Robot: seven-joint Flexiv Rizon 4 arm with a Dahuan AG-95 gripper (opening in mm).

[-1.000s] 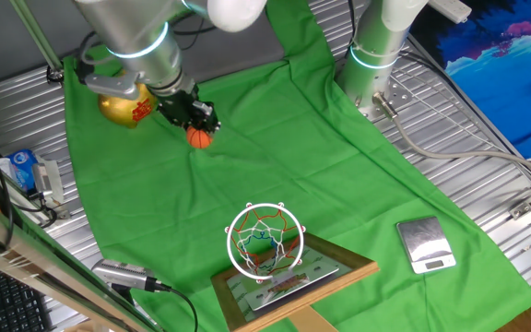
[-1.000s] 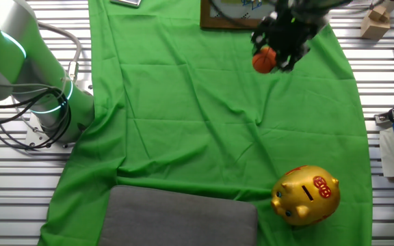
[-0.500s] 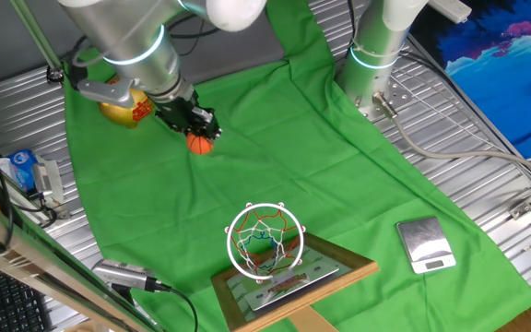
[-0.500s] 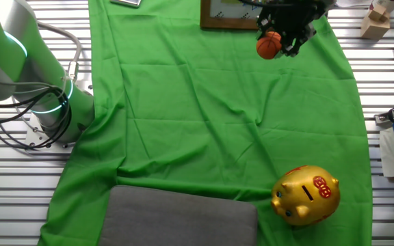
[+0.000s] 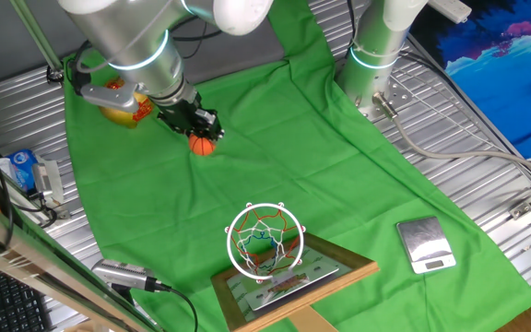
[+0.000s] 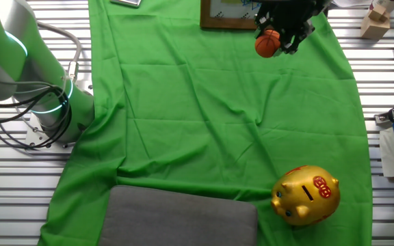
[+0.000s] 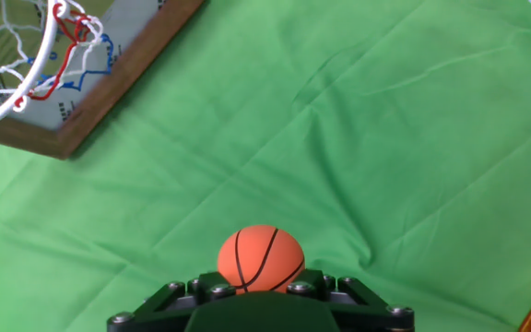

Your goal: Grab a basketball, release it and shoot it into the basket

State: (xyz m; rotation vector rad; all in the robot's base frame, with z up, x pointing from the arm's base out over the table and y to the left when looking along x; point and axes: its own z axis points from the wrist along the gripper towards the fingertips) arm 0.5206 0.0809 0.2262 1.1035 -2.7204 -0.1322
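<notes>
The small orange basketball (image 5: 204, 146) with dark seams sits between my gripper's (image 5: 201, 140) black fingers, held above the green cloth. It also shows in the other fixed view (image 6: 268, 43) and in the hand view (image 7: 260, 258), held between the fingertips. The gripper (image 6: 276, 41) is shut on it. The basket (image 5: 264, 239), a white ring with a red, white and green net on a wooden-framed backboard (image 5: 293, 277), lies at the near edge of the cloth. In the hand view its ring (image 7: 17, 55) is at the upper left, well away from the ball.
A gold-and-red piggy bank (image 5: 118, 101) sits behind the arm, also seen in the other fixed view (image 6: 306, 195). A silver scale (image 5: 425, 244) lies right of the basket. A second arm's base (image 5: 376, 55) stands at the back. A grey pad (image 6: 180, 217) lies on the cloth (image 5: 275, 157).
My gripper has carried the ball a short way toward the basket, away from the piggy bank. The grip on the ball is unchanged.
</notes>
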